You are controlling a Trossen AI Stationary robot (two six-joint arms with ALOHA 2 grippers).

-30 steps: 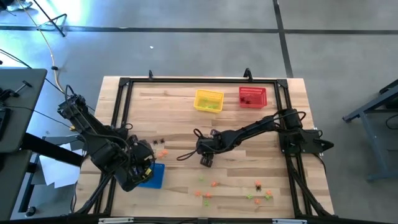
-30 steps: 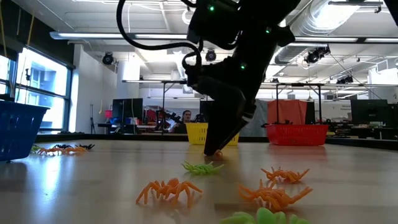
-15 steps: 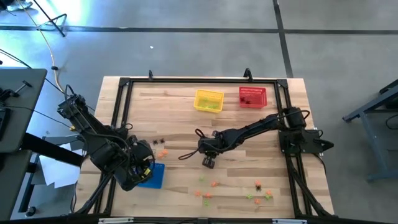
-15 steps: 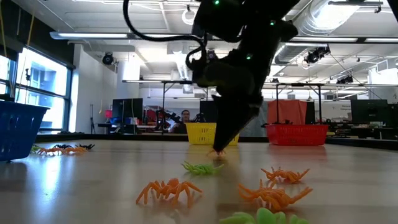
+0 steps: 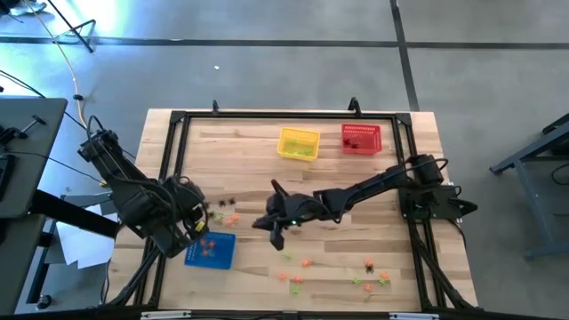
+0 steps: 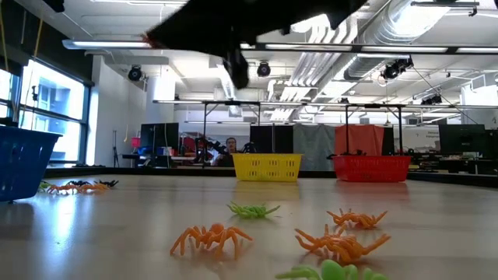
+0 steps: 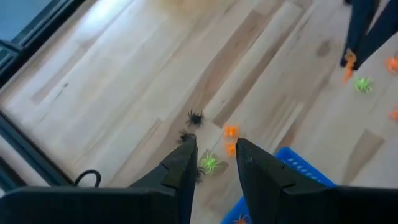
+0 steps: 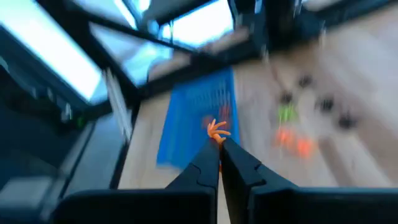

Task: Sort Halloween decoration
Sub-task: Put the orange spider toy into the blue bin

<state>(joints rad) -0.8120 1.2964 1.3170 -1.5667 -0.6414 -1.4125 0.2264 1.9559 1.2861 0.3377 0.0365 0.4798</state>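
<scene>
One orange spider trinket [image 8: 216, 130], light and springy-legged, sits clenched by its body in the right gripper [image 8: 219, 151] fingers near the blue basket [image 5: 212, 251]; left gripper [image 7: 213, 149] fingers released.

bench [image 5: 258, 142]: pale wood planks, black frame | baskets: blue mesh [image 5: 212, 250], yellow mesh [image 5: 298, 144], red mesh [image 5: 360, 139] | spiders: orange [image 6: 210, 236], light green [image 6: 253, 209], black [image 7: 195, 117] | right pincer [image 8: 219, 147]: dark, orange spider [image 8: 216, 130] at tips | arms: black
</scene>
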